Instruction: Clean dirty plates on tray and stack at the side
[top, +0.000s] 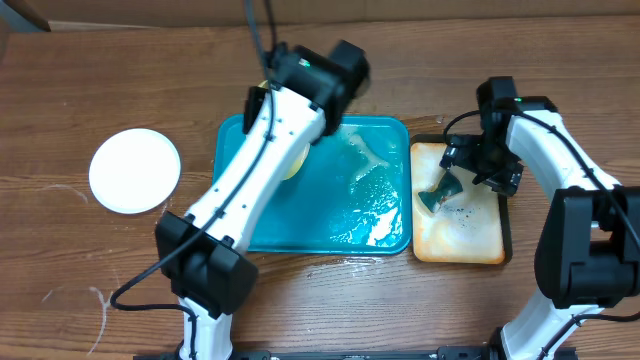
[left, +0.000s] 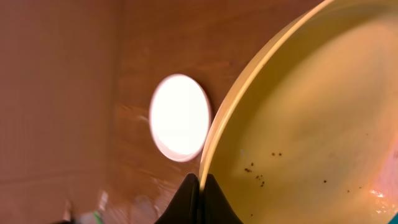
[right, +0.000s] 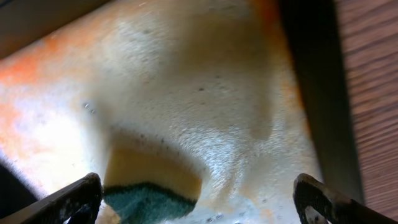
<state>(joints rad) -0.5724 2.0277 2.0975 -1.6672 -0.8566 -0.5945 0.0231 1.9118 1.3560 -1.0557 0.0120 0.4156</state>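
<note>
Pinching the pale yellow round plastic plate (left: 298, 124) by its rim above the teal rectangular plastic tray (top: 335, 228), the left gripper (left: 200, 182) could lose that thin edge-hold; right gripper (right: 199, 190) gapes beside it.

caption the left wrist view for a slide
Left gripper pinches the yellow-green plate by its rim; white plate on the table.

Left arm (top: 262, 160) with yellow plate (top: 293, 166) slants across teal tray (top: 385, 150) left side, blocks it; tray's right half open from above. Bare table (top: 200, 140) between tray and white plate (top: 134, 170). Right gripper (top: 458, 178) and sponge (top: 437, 198) crowd tan tray (top: 470, 240) far end
</note>
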